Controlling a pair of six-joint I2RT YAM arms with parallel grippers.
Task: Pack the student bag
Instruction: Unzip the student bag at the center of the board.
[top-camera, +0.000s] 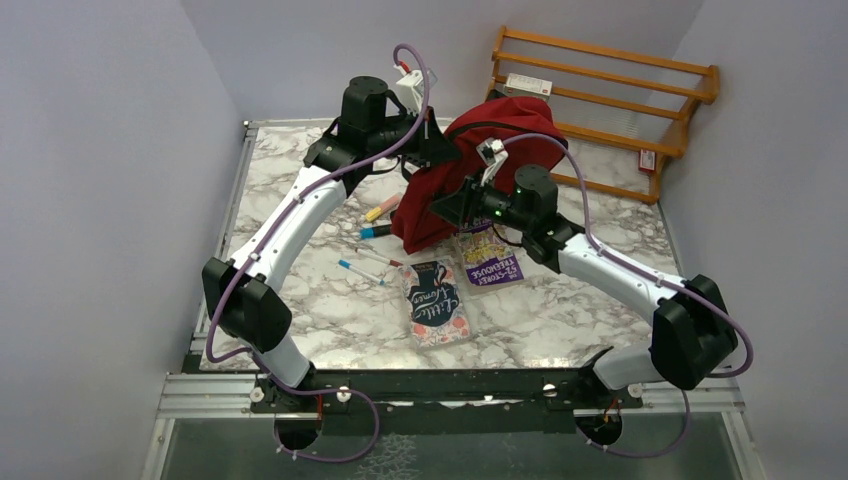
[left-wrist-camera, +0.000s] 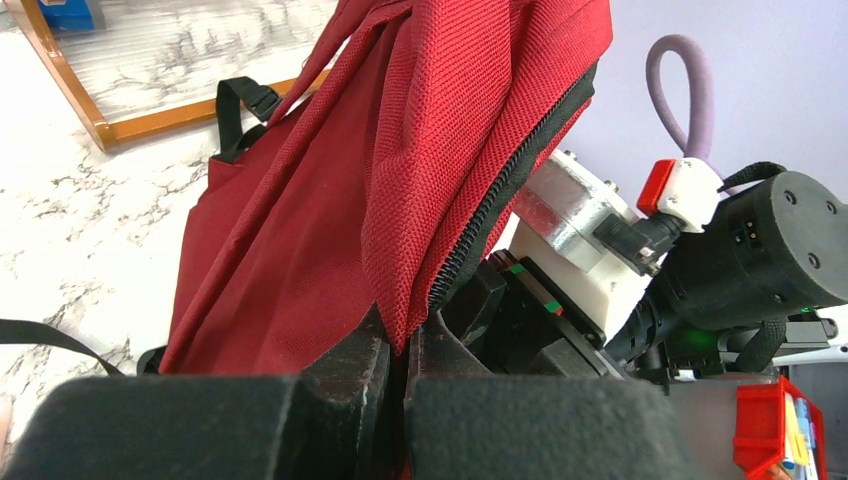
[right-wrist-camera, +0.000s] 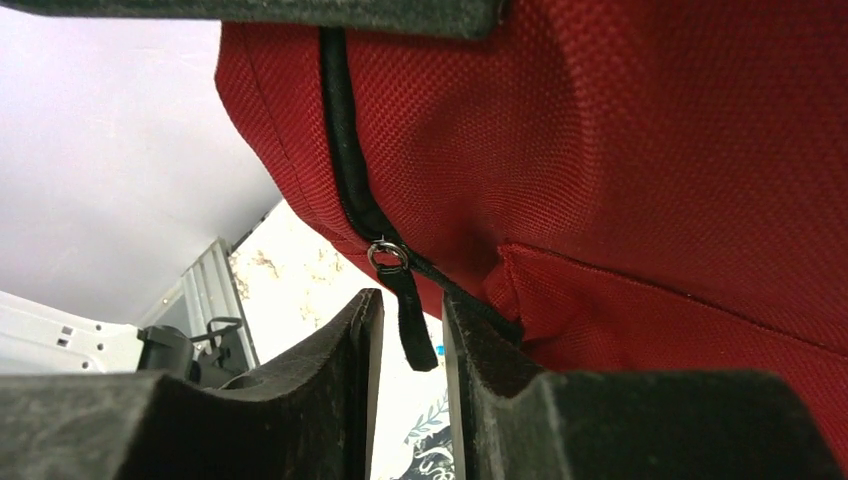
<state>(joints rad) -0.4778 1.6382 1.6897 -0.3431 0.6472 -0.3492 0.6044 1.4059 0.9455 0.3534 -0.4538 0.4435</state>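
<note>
I see the student bag (top-camera: 505, 125) at the far middle of the counter (top-camera: 320, 330), its upper part raised and its lower part sagging toward the counter's centre. The left gripper (left-wrist-camera: 400, 345) sits at the bag's left side. Its jaws are clamped tight on a fold of the red fabric next to the black zipper track (left-wrist-camera: 500, 190), with no gap between them. The right gripper (right-wrist-camera: 412, 310) is against the bag's near side. Its jaws stand narrowly parted, with the black zipper pull (right-wrist-camera: 412, 325) hanging down into the gap between them. I see a sliver of daylight on each side of the pull, so I read no grip on it. The metal ring of the slider (right-wrist-camera: 387, 253) sits just above the jaws on the zipper seam. On the counter just nearer than the bag lie two books. The "Little Women" book (top-camera: 437, 302) is toward the near edge and the purple book (top-camera: 492, 266) is beside it on the right, partly under the right wrist. Left of the bag lie a pink-and-yellow marker (top-camera: 383, 208), a blue marker (top-camera: 375, 231) and two thin pens (top-camera: 362, 271). A wooden rack (top-camera: 600, 75) leans at the far right corner.
</note>
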